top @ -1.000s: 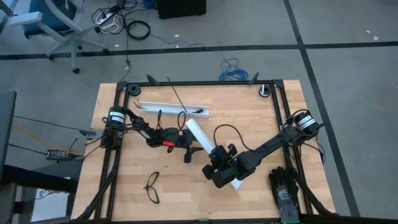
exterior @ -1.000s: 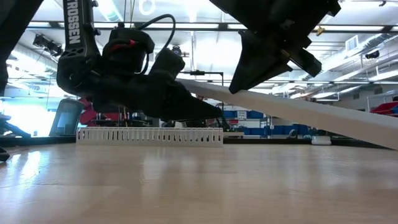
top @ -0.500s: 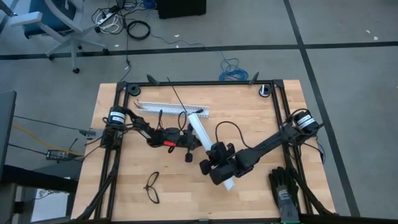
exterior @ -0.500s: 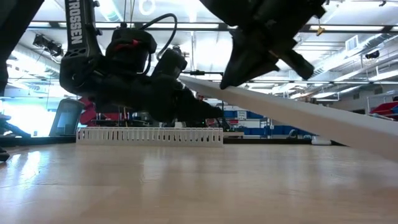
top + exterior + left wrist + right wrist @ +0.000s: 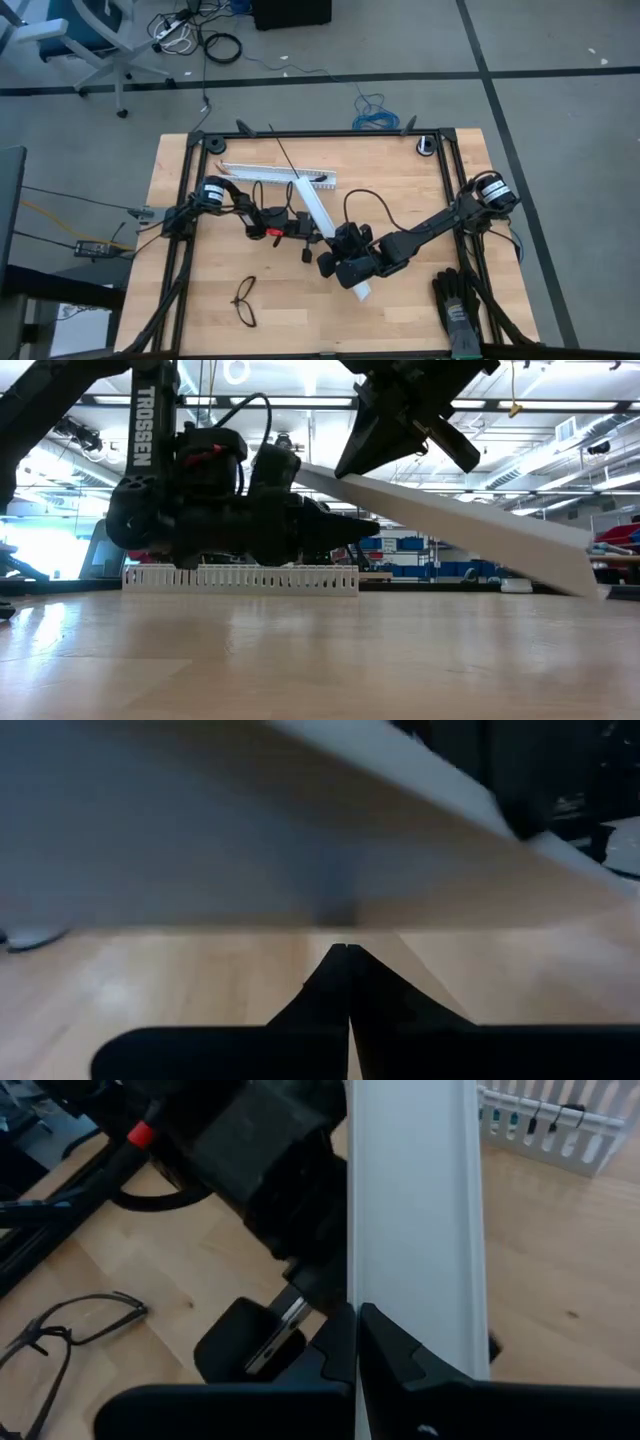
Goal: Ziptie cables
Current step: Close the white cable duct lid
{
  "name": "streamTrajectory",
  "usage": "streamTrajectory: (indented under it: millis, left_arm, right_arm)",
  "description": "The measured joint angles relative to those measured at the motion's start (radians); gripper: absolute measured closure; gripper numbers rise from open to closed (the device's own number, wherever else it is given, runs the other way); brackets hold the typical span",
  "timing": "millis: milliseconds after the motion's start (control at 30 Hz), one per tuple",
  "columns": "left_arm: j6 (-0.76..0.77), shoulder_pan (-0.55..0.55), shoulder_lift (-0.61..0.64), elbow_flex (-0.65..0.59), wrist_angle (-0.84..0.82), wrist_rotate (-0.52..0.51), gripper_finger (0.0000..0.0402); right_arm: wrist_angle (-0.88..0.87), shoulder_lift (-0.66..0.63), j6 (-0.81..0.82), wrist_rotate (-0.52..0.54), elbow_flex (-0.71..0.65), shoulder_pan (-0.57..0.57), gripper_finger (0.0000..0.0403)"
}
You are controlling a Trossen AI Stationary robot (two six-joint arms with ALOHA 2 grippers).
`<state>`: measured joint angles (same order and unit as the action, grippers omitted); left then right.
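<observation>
**White strip lifted, no cable grip yet**

Counter (image 5: 420, 190) first. Right end effector (image 5: 340, 270) pinches the wide white strip (image 5: 318, 213), tilted up, likely clearing access. Left end effector (image 5: 305, 232) is pressed together, empty, under it. Ziptie (image 5: 284, 155) lies near the slotted duct (image 5: 275, 175). Cables discernible.

Black glasses (image 5: 245, 301) near table's front edge, black gloves (image 5: 458, 302) — front-right corner

Left pincer (image 5: 347, 982) fully closed, low at table centre; right pincer (image 5: 357, 1342) closed, raised, arm angled inward.
</observation>
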<state>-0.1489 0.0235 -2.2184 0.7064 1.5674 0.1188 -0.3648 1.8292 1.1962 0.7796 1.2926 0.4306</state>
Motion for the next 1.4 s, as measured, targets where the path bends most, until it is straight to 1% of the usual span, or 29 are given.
streamTrajectory:
  millis: [267, 400, 567, 700, 833, 1000, 1100, 1200, 1267, 1333, 1400]
  left_arm:
    - [0.025, -0.001, 0.001, 0.015, 0.002, -0.009, 0.0395]
    - [0.025, 0.0, 0.001, 0.015, 0.001, -0.011, 0.0395]
    - [0.025, 0.0, 0.001, 0.015, 0.002, -0.012, 0.0395]
    - [0.026, 0.0, 0.001, 0.015, 0.003, -0.012, 0.0395]
    - [0.026, 0.0, 0.001, 0.015, 0.003, -0.012, 0.0395]
    - [0.025, -0.004, 0.002, 0.015, -0.019, -0.012, 0.0395]
    - [0.026, -0.012, 0.002, 0.015, -0.038, -0.02, 0.0395]
    - [0.044, -0.019, 0.002, 0.013, -0.041, -0.021, 0.0395]
    - [0.065, -0.022, 0.002, 0.009, -0.042, -0.02, 0.0395]
    - [0.099, -0.022, 0.002, 0.005, -0.045, -0.02, 0.0395]
    - [0.13, -0.023, 0.003, -0.003, -0.046, -0.02, 0.0395]
  right_arm:
    - [0.019, -0.003, 0.015, -0.025, -0.021, -0.027, 0.0403]
    - [-0.007, -0.001, 0.04, -0.061, -0.023, -0.034, 0.0403]
    - [-0.01, 0.0, -0.026, -0.069, -0.023, -0.034, 0.0396]
    - [-0.01, 0.0, -0.046, -0.074, -0.023, -0.037, 0.0375]
    - [-0.011, 0.001, -0.057, -0.084, -0.023, -0.04, 0.0339]
    - [-0.014, -0.017, -0.113, -0.094, -0.024, -0.04, 0.0297]
    - [-0.013, -0.057, -0.148, -0.04, -0.024, -0.024, 0.0288]
    - [-0.025, -0.093, -0.159, 0.008, -0.024, 0.008, 0.0289]
    - [-0.066, -0.111, -0.111, 0.01, -0.023, 0.027, 0.0295]
    - [-0.142, -0.115, -0.014, 0.008, -0.023, 0.042, 0.0304]
    - [-0.241, -0.111, 0.088, -0.017, -0.023, 0.05, 0.0317]
